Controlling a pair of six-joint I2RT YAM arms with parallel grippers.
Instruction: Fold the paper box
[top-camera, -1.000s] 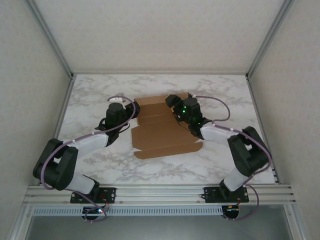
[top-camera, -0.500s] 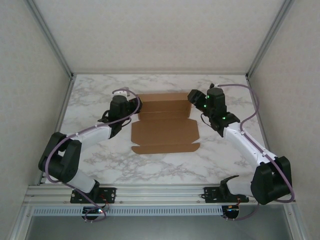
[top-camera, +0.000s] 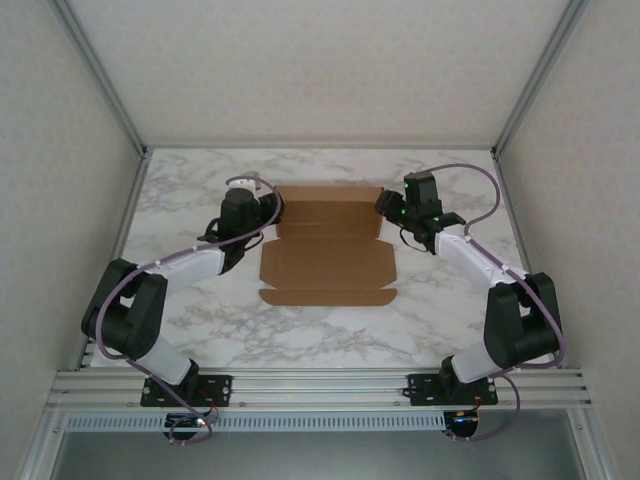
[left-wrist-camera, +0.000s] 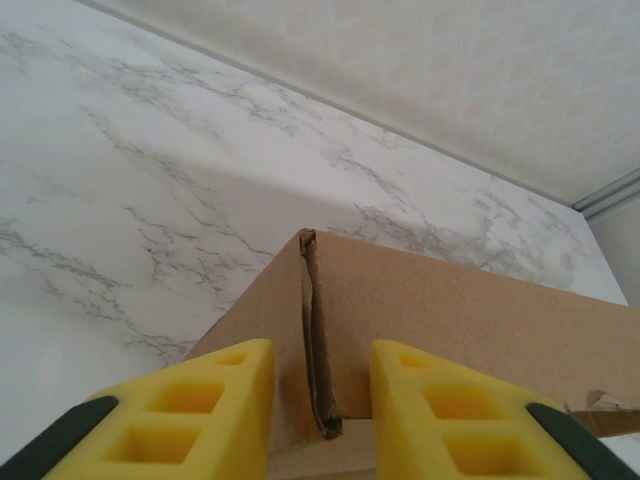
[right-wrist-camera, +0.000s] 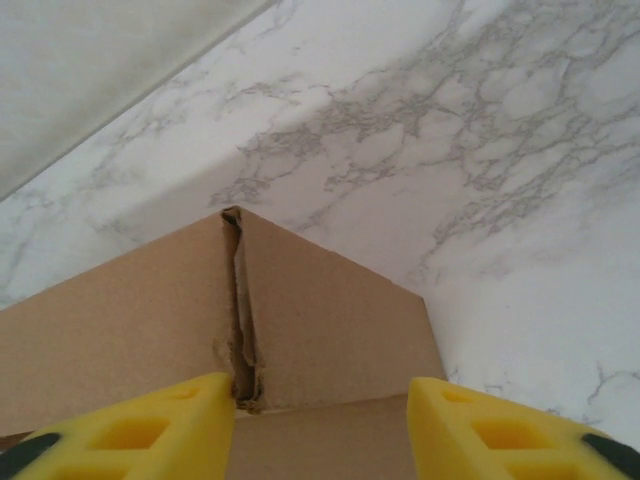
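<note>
End effectors (left-wrist-camera: 320, 400) (right-wrist-camera: 318, 405) astride paper box (top-camera: 330, 262) corners

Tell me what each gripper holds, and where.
The left gripper straddles the paper box's far-left upright corner; whether it grips cannot be told. The right gripper stands open around the far-right corner, holding nothing.

We find the paper box (top-camera: 328, 262), plain brown cardboard, lying part-folded at the middle of the marble tabletop (top-camera: 200, 190). Its far section stands raised as walls, and at both far corners the upright panels meet in a rough seam. The wide base panel and the near flap lie flat.
</note>
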